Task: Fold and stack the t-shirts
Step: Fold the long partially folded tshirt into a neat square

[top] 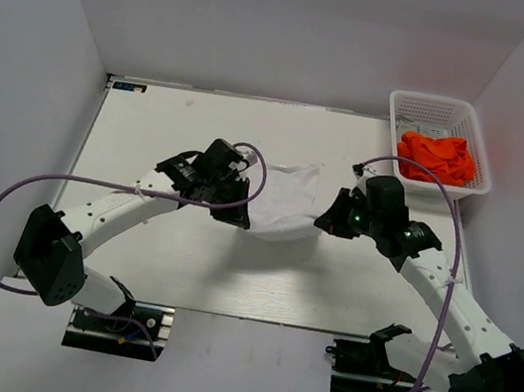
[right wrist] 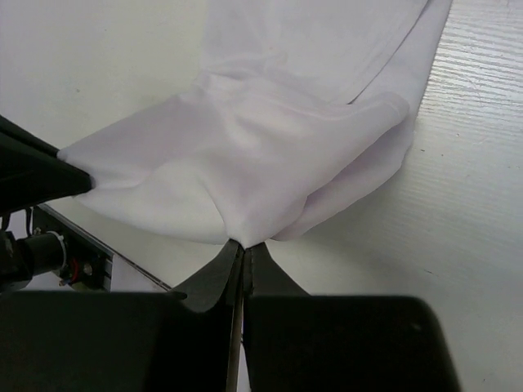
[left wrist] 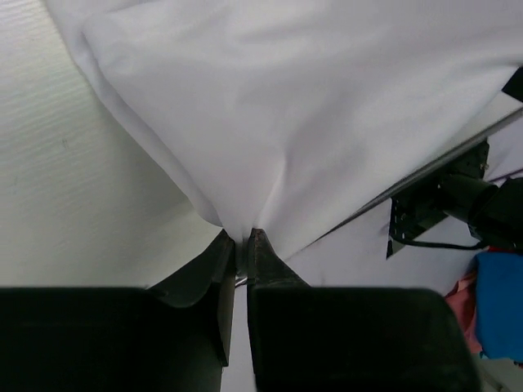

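A white t-shirt [top: 284,203] hangs stretched between my two grippers over the middle of the table. My left gripper [top: 239,214] is shut on its left edge; in the left wrist view the cloth [left wrist: 310,114] fans out from the pinched tips [left wrist: 243,237]. My right gripper [top: 323,221] is shut on the right edge, where the fabric [right wrist: 245,171] bunches into folds above the closed tips [right wrist: 245,245]. Orange t-shirts [top: 437,157] lie crumpled in the white lattice basket [top: 437,110] at the far right.
The white table [top: 180,263] has its far edge against the back wall and side walls close by. The basket sits at the table's far right corner. Purple cables [top: 7,214] loop from both arms.
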{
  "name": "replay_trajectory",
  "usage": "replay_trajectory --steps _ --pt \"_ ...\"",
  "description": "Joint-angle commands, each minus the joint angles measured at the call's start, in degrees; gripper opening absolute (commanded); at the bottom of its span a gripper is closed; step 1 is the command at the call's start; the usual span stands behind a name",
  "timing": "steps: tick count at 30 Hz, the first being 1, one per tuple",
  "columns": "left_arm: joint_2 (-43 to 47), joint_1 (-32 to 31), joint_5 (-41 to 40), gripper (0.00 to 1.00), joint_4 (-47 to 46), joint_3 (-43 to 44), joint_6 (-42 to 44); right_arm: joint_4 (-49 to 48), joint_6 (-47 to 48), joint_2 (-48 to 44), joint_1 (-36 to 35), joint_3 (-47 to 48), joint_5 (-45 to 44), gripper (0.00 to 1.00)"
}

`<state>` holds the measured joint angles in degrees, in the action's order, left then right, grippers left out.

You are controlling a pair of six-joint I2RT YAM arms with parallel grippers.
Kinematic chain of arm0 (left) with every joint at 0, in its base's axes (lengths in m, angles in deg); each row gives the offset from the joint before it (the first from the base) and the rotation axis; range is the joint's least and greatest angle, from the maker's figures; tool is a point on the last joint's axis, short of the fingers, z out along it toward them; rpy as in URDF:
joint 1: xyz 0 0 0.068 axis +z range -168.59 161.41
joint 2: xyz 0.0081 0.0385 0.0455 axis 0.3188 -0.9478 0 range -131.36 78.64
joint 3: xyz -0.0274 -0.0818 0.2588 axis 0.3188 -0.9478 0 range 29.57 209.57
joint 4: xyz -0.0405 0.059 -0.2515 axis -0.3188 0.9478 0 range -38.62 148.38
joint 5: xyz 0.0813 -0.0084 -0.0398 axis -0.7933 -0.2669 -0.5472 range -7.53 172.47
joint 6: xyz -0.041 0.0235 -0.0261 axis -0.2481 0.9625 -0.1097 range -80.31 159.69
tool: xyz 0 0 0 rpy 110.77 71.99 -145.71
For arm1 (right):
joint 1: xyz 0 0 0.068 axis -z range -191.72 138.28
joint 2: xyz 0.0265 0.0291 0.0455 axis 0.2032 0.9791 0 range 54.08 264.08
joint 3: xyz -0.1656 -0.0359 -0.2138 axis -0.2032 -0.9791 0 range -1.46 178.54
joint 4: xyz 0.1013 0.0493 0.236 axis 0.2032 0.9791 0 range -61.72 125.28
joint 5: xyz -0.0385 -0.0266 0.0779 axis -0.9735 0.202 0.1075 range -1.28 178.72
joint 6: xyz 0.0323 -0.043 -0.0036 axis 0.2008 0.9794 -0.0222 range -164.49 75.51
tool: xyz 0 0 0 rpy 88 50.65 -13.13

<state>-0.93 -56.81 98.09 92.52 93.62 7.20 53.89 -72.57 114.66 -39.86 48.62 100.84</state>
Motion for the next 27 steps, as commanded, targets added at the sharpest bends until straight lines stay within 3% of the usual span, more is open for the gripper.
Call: replay_trajectory --steps 1,8,12,21,27 --pt "-2.15 -0.02 -6.09 0.00 2.53 5.54 -1.60 -0.47 0.48 2.43 0.37 2.20 -2.70 0.00" --pt "-8.14 1.12 -13.67 0.00 4.56 15.30 -2.66 -5.29 -2.25 6.48 0.98 8.18 -13.60 0.00" --pt "-11.57 1.82 -23.69 0.00 7.54 20.57 -8.98 -5.04 -1.63 9.99 2.03 11.96 -16.07 0.00" --pt "-26.23 5.07 -29.14 0.00 13.51 35.96 -12.25 -7.58 0.92 19.92 4.76 20.48 -13.79 0.00" --pt "-31.43 7.71 -29.15 0.00 12.12 41.94 -12.25 -8.73 1.53 27.65 8.01 26.89 -10.28 0.00"
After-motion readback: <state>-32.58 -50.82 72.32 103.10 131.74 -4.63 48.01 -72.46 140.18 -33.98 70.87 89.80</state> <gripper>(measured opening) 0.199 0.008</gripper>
